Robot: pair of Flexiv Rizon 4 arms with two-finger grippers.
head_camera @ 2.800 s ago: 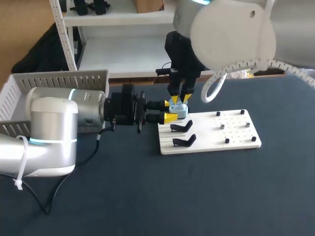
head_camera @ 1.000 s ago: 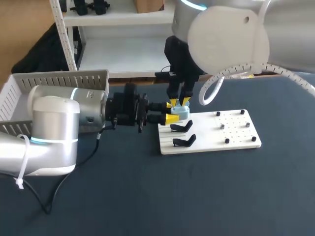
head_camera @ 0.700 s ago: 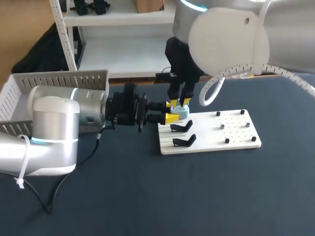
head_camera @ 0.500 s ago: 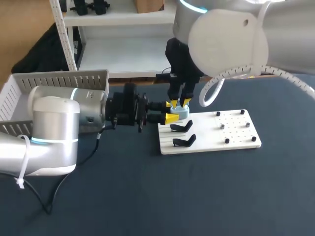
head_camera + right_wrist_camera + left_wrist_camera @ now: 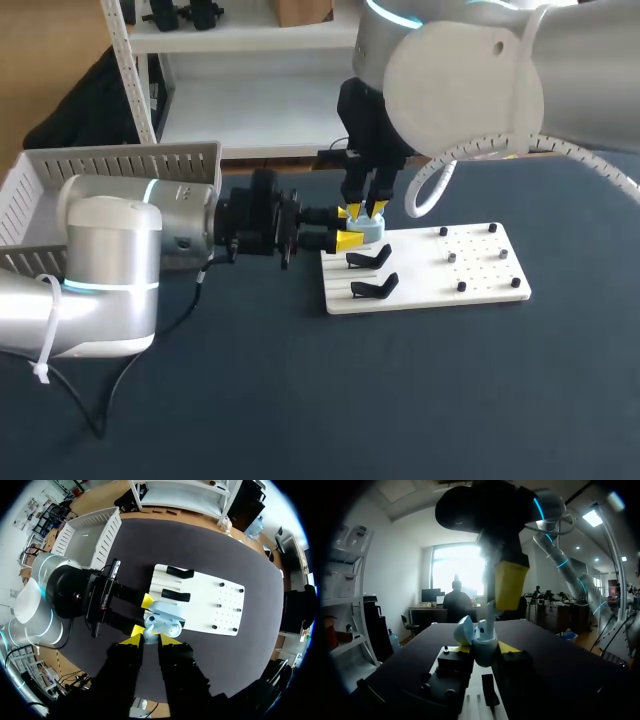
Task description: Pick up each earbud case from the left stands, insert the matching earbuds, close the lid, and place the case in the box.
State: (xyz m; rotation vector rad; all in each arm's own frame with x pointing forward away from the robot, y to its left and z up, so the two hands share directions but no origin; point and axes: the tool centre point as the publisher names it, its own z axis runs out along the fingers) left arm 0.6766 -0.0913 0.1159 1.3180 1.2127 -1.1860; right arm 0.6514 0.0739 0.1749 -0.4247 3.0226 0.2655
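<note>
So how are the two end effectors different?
The left end effector lies level, reaching in sideways; the right end effector points straight down. The left one grips the blue case, whose lid is open; the right one pinches a light blue earbud over it. Both have yellow tips.

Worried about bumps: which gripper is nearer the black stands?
Left. The left gripper is just beside the black stands, holding the case; the right gripper hangs higher, above the case.
</note>
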